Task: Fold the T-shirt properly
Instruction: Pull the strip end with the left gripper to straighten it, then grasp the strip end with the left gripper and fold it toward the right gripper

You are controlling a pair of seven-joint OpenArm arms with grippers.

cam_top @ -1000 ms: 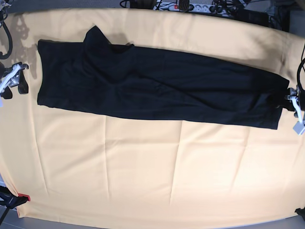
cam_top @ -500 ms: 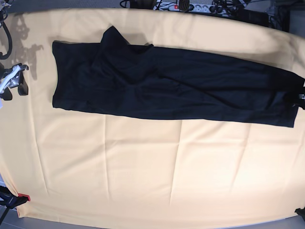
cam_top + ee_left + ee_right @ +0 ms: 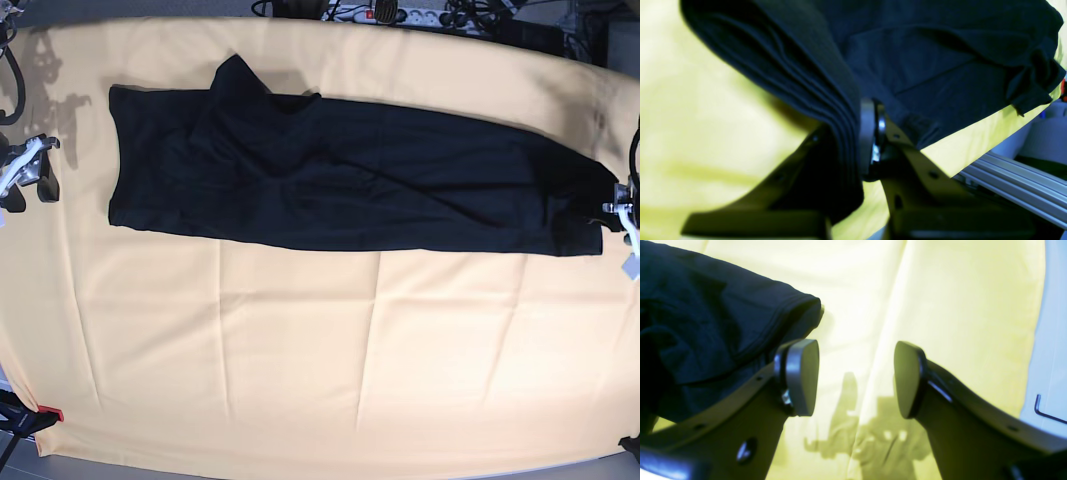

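Note:
The black T-shirt (image 3: 350,180) lies as a long folded strip across the far half of the table, with one sleeve sticking up at the back left. My left gripper (image 3: 614,207) is at the strip's right end. In the left wrist view this gripper (image 3: 855,143) is shut on several bunched layers of the T-shirt (image 3: 940,66). My right gripper (image 3: 30,172) is open and empty, to the left of the strip's left end and apart from it. In the right wrist view (image 3: 855,378) the shirt's hemmed edge (image 3: 706,323) lies beside its left finger.
An orange cloth (image 3: 300,350) with creases covers the table. Cables and a power strip (image 3: 390,12) lie along the back edge. A red clamp (image 3: 50,413) holds the front left corner. An aluminium rail (image 3: 1013,183) runs past the table's back edge.
The shirt slid right about a second ago. Since then its right end has come back a little to the left with my left gripper. The right gripper has stayed put.

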